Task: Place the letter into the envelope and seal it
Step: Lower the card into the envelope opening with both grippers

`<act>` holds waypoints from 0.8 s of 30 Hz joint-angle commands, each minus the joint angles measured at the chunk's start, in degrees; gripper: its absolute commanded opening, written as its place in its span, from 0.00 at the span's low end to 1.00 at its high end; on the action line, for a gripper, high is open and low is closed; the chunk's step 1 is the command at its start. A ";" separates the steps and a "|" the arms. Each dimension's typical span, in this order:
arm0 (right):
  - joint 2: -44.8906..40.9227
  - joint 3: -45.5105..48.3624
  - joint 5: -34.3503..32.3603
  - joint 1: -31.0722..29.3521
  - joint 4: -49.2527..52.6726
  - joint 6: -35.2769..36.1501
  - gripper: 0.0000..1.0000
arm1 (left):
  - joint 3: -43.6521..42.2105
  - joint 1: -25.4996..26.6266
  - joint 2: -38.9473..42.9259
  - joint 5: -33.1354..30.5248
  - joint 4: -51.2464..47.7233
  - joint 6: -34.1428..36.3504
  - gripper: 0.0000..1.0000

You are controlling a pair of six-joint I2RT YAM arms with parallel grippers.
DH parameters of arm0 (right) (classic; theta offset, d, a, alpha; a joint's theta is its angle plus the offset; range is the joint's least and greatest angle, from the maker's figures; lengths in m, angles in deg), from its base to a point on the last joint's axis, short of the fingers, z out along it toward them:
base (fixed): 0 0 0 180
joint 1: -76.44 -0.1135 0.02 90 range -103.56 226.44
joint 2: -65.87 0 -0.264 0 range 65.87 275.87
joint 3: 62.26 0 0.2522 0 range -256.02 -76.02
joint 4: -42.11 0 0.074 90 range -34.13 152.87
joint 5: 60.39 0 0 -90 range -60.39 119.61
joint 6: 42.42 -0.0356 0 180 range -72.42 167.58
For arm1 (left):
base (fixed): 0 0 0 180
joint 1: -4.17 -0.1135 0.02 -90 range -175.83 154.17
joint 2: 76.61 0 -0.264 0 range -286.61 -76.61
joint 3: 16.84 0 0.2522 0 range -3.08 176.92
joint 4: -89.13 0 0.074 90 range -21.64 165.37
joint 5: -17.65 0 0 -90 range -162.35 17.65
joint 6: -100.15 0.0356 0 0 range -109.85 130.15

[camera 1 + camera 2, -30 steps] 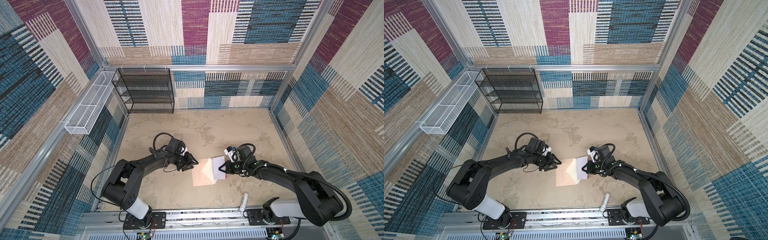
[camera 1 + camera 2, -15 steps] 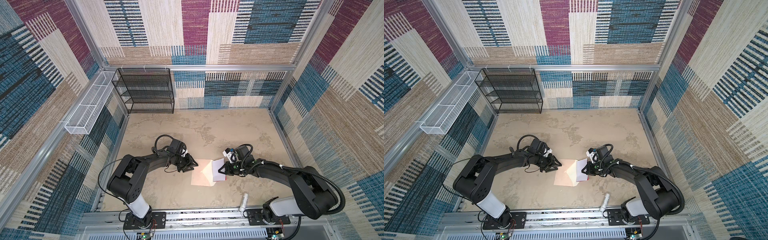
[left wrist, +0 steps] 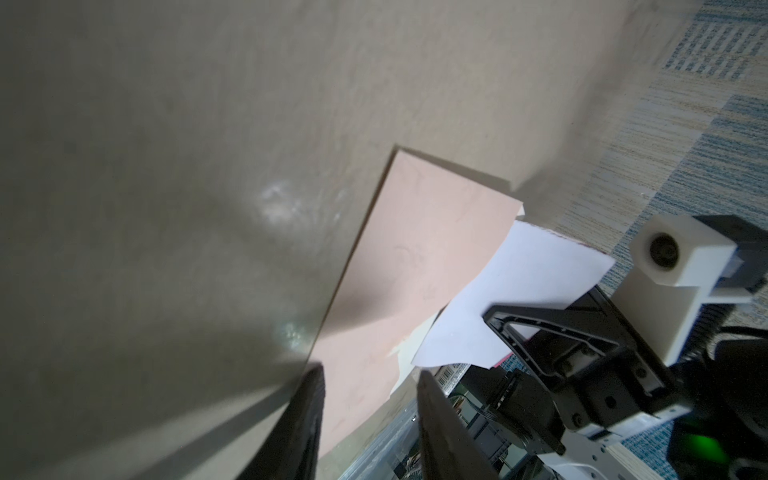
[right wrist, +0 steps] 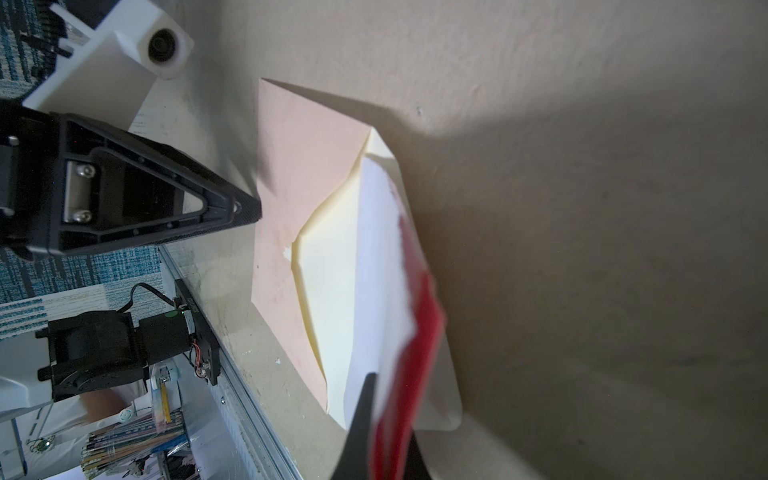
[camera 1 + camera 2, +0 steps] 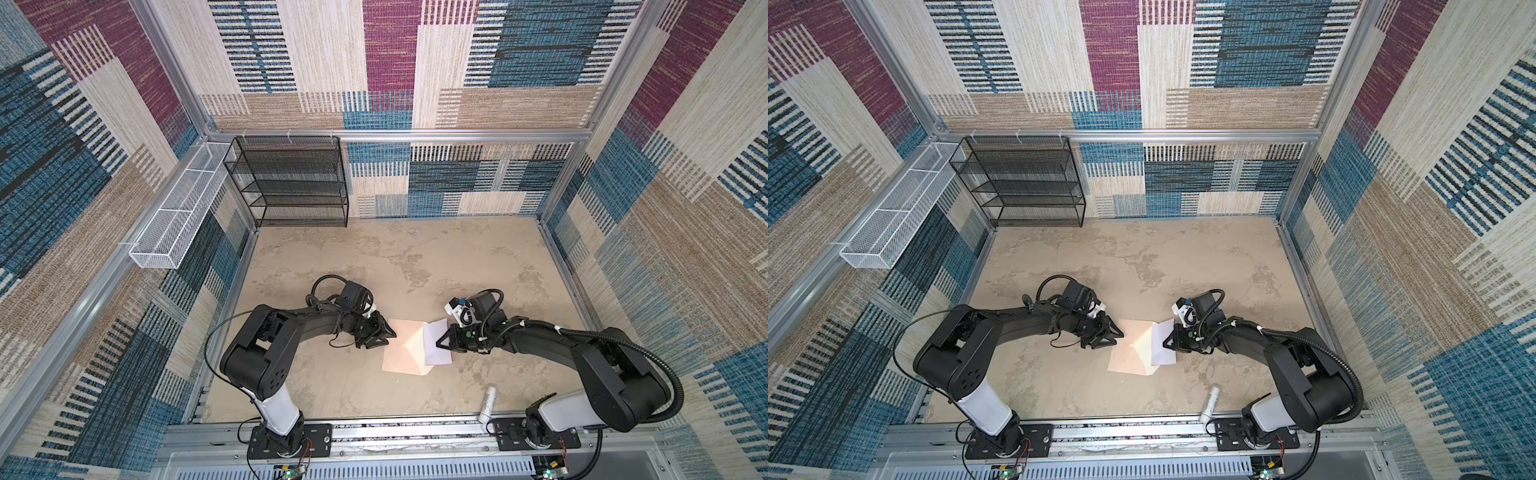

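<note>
We pinch the letter (image 5: 433,356) in our right gripper (image 5: 439,344), over the envelope's (image 5: 400,353) flap near the table's (image 5: 374,257) front edge. Our left gripper (image 5: 390,337) has its jaws spread at the envelope's left edge.

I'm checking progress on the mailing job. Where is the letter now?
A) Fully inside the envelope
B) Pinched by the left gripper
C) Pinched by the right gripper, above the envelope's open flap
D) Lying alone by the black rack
C: the right gripper is shut on the letter, white face up, over the open flap of the envelope, with most of the letter outside the pocket.
</note>
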 commanded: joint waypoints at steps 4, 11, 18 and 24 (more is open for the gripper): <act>1.73 -0.35 1.87 -0.14 -1.27 -1.19 0.00 | -0.65 0.02 -1.25 -1.73 -1.99 1.07 0.41; 2.78 -0.35 2.12 -0.14 -1.96 -1.54 0.00 | -0.82 0.02 -1.59 -1.25 -1.12 0.51 0.41; 2.30 0.35 1.45 -0.40 -4.16 -1.55 0.00 | -1.74 0.02 -2.39 -0.19 1.62 -1.34 0.42; 1.29 1.44 0.09 -0.76 -6.42 -1.76 0.00 | -2.81 0.02 -3.12 0.87 4.92 -3.46 0.43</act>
